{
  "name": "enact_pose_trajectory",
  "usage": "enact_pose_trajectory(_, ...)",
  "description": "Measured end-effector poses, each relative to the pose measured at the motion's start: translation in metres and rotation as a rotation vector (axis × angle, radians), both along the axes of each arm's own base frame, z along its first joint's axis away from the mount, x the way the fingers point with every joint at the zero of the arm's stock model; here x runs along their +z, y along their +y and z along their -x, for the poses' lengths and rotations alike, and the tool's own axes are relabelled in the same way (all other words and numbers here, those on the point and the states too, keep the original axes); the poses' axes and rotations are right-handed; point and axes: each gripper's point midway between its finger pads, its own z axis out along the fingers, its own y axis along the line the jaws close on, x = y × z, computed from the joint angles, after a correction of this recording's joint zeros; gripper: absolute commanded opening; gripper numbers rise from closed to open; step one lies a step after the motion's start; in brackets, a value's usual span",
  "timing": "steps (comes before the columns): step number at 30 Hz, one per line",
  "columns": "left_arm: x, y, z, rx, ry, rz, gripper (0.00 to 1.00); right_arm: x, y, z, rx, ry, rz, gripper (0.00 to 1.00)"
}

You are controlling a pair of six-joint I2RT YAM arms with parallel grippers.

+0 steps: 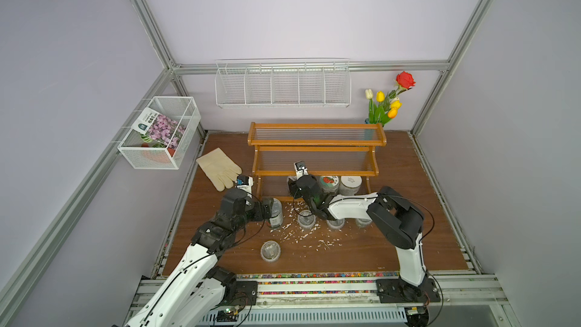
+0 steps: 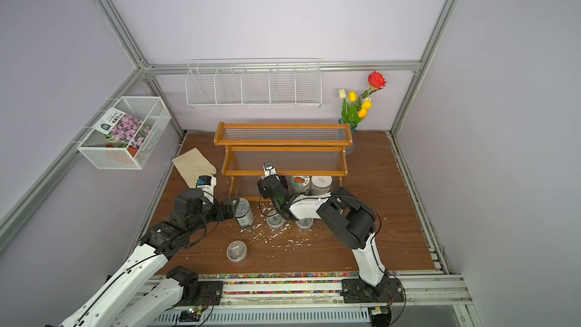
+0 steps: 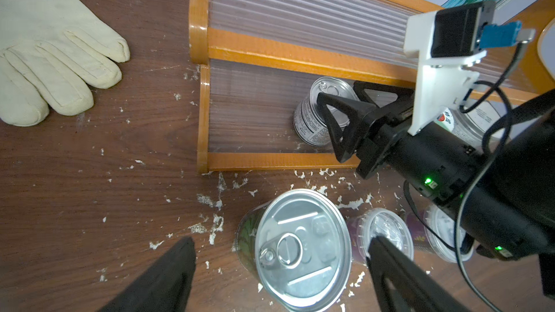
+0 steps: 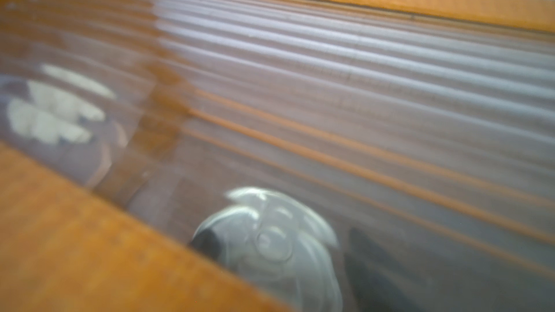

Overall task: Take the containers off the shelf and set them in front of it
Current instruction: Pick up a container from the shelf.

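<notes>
Reaching forward on both sides: left pincer (image 3: 280, 239) spread wide, angled downward; right pincer (image 3: 341, 91) stretched low, jaws apart.

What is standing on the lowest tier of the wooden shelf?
A silver tin inside the right gripper, a red-fruit jar and a white-lidded jar. The right arm covers part of this tier.

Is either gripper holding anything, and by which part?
Left gripper: open, holds nothing. Right gripper straddles the sides of the shelf tin; grip cannot be told.
</notes>
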Motion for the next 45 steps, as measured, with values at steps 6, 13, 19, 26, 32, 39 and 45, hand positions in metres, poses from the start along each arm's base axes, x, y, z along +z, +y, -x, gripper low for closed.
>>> enact_pose_trajectory(6,0.000,0.000,0.000,-0.006,-0.001,-0.002,0.94,0.004,-0.005,0.010,0.018,0.013,-0.004,0.87)
enact_pose_trajectory(13,-0.001,0.000,0.000,-0.009,0.000,-0.006,0.94,0.008,-0.004,0.015,0.037,0.026,-0.022,0.94)
enact_pose_trajectory(19,-0.003,0.001,0.000,-0.014,-0.001,-0.015,0.94,0.009,0.001,0.014,0.040,0.036,-0.032,0.97)
enact_pose_trajectory(26,-0.003,0.001,0.000,-0.021,-0.002,-0.019,0.94,-0.003,0.011,0.005,0.041,0.061,-0.019,0.98)
enact_pose_trajectory(32,-0.005,0.001,-0.001,-0.030,0.003,-0.023,0.94,-0.013,0.014,-0.001,0.028,0.081,0.003,0.95)
enact_pose_trajectory(39,-0.005,0.001,-0.001,-0.033,0.002,-0.024,0.94,-0.011,0.013,-0.004,0.028,0.079,0.010,0.66)
enact_pose_trajectory(45,-0.005,0.000,0.000,-0.041,0.006,-0.015,0.94,-0.010,0.009,0.000,0.041,0.078,0.018,0.64)
